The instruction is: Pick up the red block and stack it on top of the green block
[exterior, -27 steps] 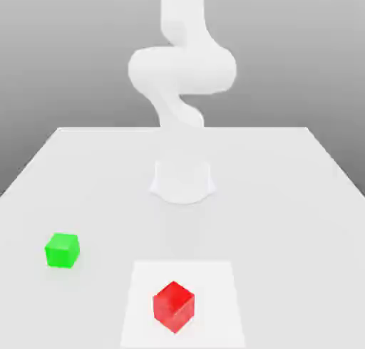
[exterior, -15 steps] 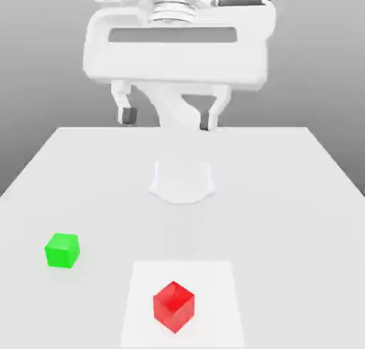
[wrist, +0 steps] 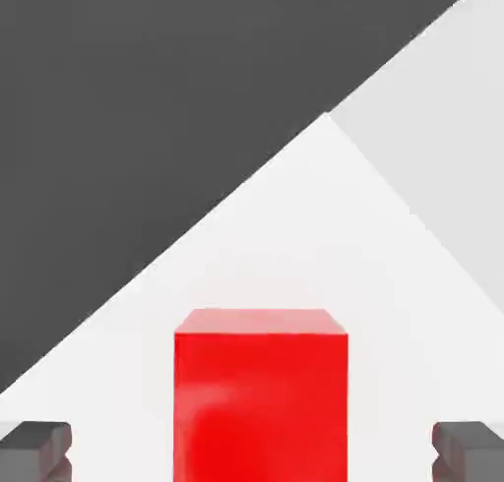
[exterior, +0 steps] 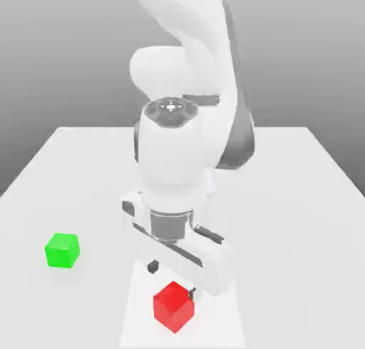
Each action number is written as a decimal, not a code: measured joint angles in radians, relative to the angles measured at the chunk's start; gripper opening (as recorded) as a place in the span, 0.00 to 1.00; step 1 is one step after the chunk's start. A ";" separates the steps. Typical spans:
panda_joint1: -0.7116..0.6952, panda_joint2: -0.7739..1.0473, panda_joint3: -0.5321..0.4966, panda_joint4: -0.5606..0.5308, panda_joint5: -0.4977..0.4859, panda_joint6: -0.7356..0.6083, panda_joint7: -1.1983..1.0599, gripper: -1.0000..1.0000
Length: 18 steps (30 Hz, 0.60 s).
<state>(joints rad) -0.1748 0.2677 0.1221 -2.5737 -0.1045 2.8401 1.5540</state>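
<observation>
The exterior view looks from the table's [exterior: 299, 198] near edge, raised and angled down, facing the arm's front. The hand view rides on the wrist, very near, looking past both fingertips [wrist: 34, 449]. Both views share the red block [exterior: 173, 306] on its pale square.

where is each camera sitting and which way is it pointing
Exterior view: off the arm, facing the robot across the white table; shows the arm, the open end effector above the red block, and the green block.
Hand view: on the hand, looking past its fingertips at the red block.
Shared: red block, end effector.
</observation>
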 joint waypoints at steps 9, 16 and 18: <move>0.018 0.058 -0.022 0.008 -0.022 0.050 0.017 0.00; -0.053 -0.158 -0.025 -0.047 0.052 -0.112 -0.024 0.00; -0.160 -0.212 -0.085 -0.085 0.053 -0.130 -0.005 0.00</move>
<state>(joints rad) -0.3352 0.0554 0.0367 -2.6588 -0.0520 2.7104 1.5490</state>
